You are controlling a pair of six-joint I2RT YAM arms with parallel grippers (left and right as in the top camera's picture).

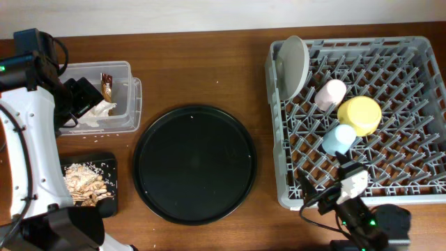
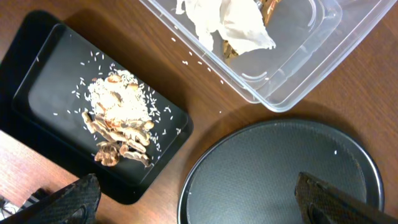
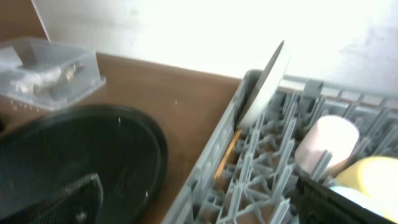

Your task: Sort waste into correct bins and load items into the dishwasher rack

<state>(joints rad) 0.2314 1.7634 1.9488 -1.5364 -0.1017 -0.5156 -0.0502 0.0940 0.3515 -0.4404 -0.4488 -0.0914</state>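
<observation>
The clear tub holds crumpled white tissue and a brown-gold wrapper. The flat black tray holds beige-brown food scraps. The grey rack holds the grey plate on edge, the pink cup, the yellow bowl and the light-blue cup. My left gripper is above the tub's left side, open and empty. My right gripper is over the rack's front edge, open and empty.
A large round black tray lies between the bins and the rack, with nothing on it. Loose rice grains are scattered on the flat tray and the wood beside the tub. The wall runs along the table's far edge.
</observation>
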